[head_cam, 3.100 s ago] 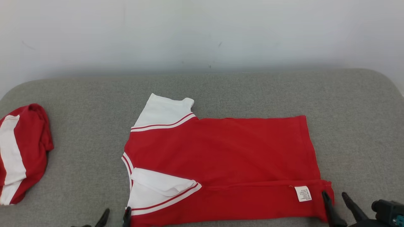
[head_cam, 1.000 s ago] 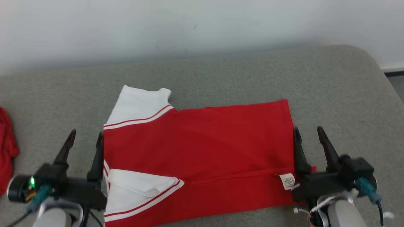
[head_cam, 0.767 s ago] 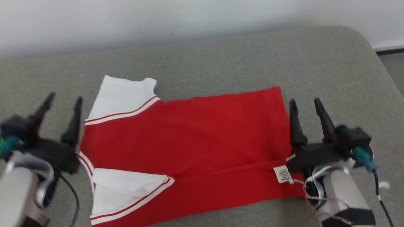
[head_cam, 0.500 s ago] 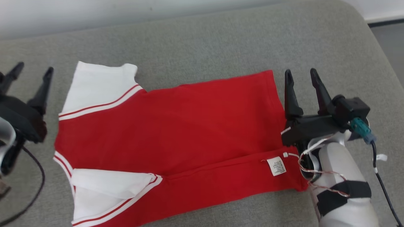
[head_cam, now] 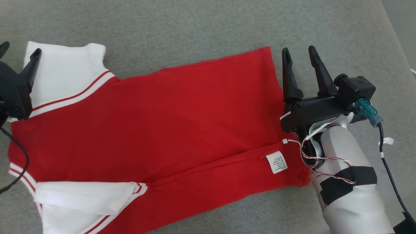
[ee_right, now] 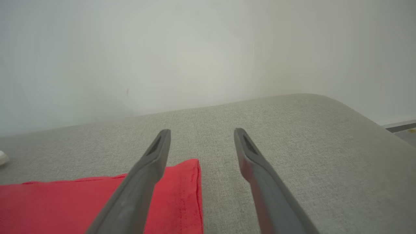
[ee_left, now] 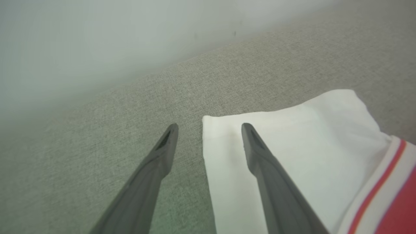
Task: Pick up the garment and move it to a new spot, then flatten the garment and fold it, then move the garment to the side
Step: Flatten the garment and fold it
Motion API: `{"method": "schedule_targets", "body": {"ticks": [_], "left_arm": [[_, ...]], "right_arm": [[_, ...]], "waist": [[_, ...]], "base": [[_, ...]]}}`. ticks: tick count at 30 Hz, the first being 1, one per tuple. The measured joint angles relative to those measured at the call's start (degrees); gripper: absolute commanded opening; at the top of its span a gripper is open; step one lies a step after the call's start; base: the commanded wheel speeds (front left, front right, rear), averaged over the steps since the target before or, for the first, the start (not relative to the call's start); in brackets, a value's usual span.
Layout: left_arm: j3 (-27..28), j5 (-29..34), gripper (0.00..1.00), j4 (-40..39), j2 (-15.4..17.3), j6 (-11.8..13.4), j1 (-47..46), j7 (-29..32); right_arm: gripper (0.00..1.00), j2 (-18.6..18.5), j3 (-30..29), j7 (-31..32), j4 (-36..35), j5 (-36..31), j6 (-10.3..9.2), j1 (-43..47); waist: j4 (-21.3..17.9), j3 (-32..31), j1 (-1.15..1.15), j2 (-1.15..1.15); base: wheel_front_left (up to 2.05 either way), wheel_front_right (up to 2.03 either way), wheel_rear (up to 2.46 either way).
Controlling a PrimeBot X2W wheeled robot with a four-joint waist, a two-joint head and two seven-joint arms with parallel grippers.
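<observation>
a grey woven cushion (head_cam: 195, 26), its rounded corner at the upper right of the head view, carries one red-and-white garment (head_cam: 162, 123) lying flat across the left and middle of the frame, its lower edge folded over, hem toward the right.

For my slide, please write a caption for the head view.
Open left gripper at the white sleeve and open right gripper at the hem of a red shirt on a grey cushion.
</observation>
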Motion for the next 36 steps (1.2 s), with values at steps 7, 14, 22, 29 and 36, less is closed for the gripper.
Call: {"method": "schedule_targets", "body": {"ticks": [7,14,22,29,36], "left_arm": [[-4.3,-2.4,1.00,3.8,0.3,0.0,-2.5,3.5],[-5.7,-5.2,0.38,5.8,0.2,0.0,-5.4,5.0],[-8.4,-8.4,0.00,6.4,-1.3,0.0,-6.5,2.9],[-11.8,-10.2,0.00,3.8,-1.5,0.0,-6.7,-1.7],[-15.4,-10.8,0.00,2.4,-1.6,0.0,-7.5,-4.8]], "right_arm": [[1.00,0.0,0.5,0.0,0.8,0.4,0.00,-0.6],[1.00,-0.1,1.3,0.0,2.4,0.4,0.00,-1.1],[1.00,0.0,4.7,0.1,11.5,0.6,0.00,-4.9],[1.00,-0.5,6.2,5.2,18.8,0.5,0.00,-10.8],[1.00,-2.3,5.7,9.3,23.4,1.5,0.00,-14.1]], "waist": [[-1.6,0.9,-0.01,0.00],[-2.0,1.5,-0.01,-0.02],[-1.0,1.2,-0.01,-0.01],[0.9,0.2,-0.01,-0.02],[2.9,-0.5,-0.02,-0.01]], "base": [[0.00,0.00,0.00],[0.00,0.00,0.00],[0.00,0.00,0.00],[0.00,0.00,0.00],[0.00,0.00,0.00]]}}
